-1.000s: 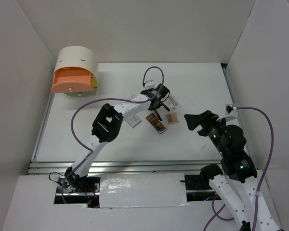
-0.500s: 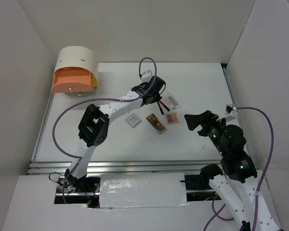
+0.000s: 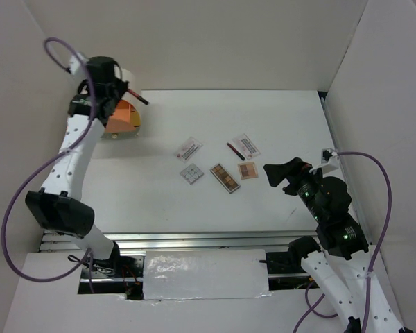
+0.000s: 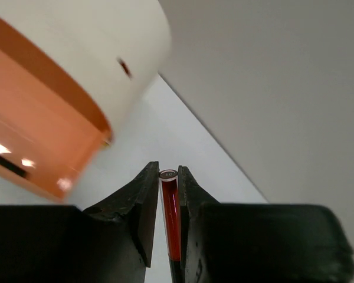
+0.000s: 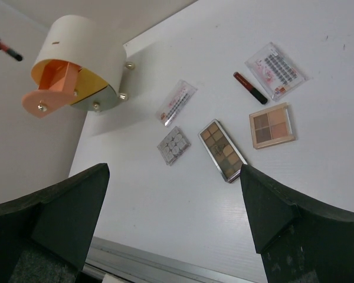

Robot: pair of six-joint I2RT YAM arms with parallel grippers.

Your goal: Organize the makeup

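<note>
- My left gripper (image 4: 168, 177) is clamped on a red pencil (image 4: 170, 218), raised by the drawer box (image 3: 121, 118) at the tabletop's (image 3: 125, 187) far-left corner.
- My right gripper (image 5: 172, 174) hangs with its fingers spread wide and holds nothing, near the right edge.
- Mid-tabletop lie 6 items:
  - left sachet (image 3: 188, 148)
  - white square palette (image 3: 191, 173)
  - long brown palette (image 3: 224, 177)
  - square brown palette (image 3: 247, 170)
  - second pencil (image 3: 235, 150)
  - right sachet (image 3: 247, 144)

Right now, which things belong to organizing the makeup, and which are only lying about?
For the job: red pencil in the left hand; loose pencil; long brown palette; square brown palette; white square palette; first sachet; second sachet.
Just there: drawer box, not makeup, probably where items go; right hand, open and idle.
</note>
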